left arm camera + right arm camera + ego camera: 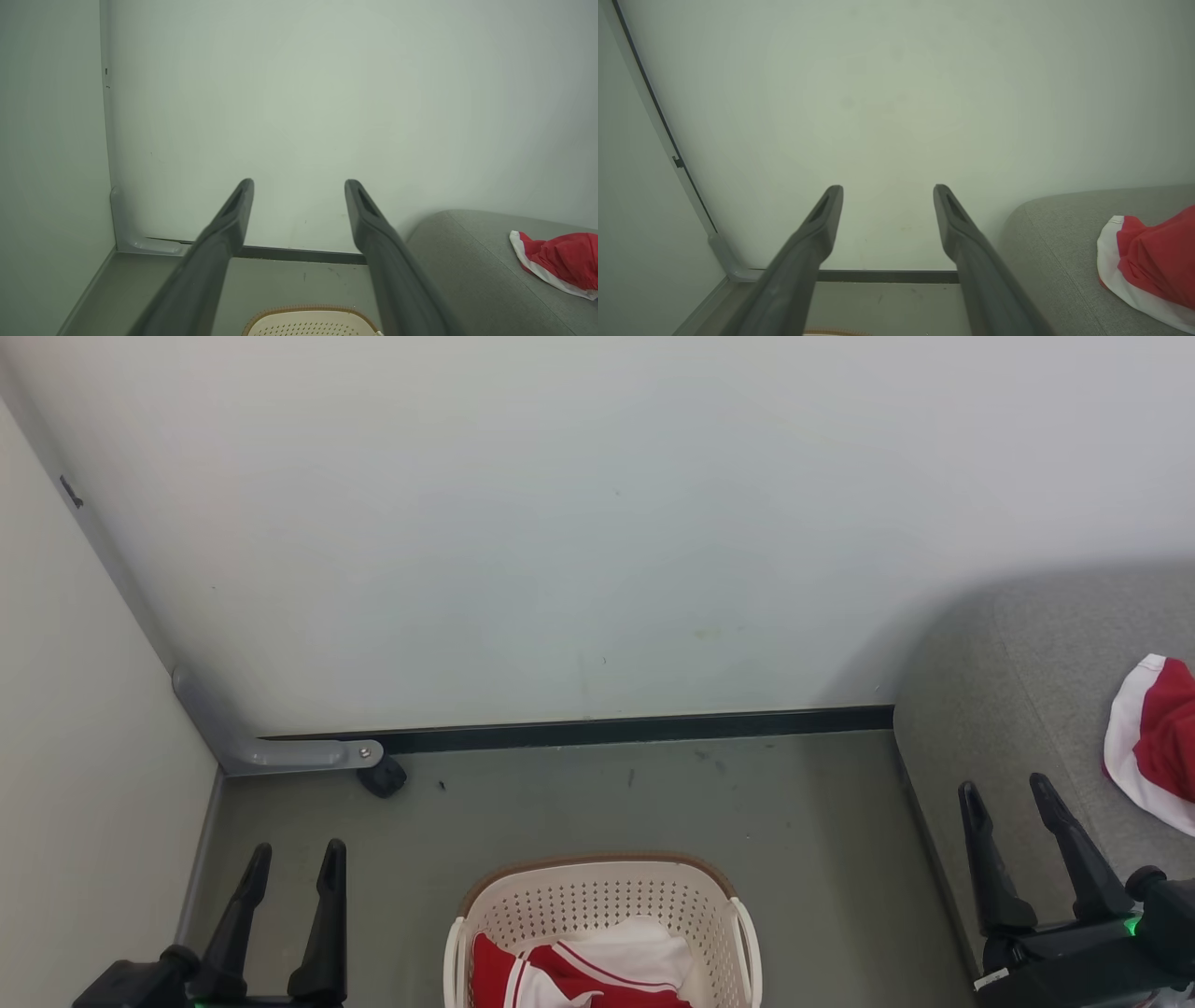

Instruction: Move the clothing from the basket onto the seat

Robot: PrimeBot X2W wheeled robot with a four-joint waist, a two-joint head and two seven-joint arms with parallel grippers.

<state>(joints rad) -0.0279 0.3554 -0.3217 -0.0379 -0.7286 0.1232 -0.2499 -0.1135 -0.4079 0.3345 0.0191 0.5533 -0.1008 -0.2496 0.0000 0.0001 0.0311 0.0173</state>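
Clothing point(579, 971) found in two lots. First lot heaped inside basket point(597, 901), at 6 o'clock of head view, lying at 4 o'clock from left gripper point(299, 846) and 8 o'clock from right gripper point(1005, 784), clear of both. Second garment point(1153, 737) resting on seat point(1008, 691) at roughly 3 o'clock from right gripper, near but not touching, partly cut off by frame edge. Both pairs of jaws released and spread wide, empty, fingers pointing toward pale wall point(560, 523) in each wrist view. Fabric bright red with white trim and thin white stripes. Basket lot crumpled, white panel folded uppermost, red beneath and at 9 o'clock side. Seat garment bunched, broad white border curving round red body. Basket standing on grey floor point(560, 803), cream perforated wall and brown rim visible, seat apart at 3 o'clock.
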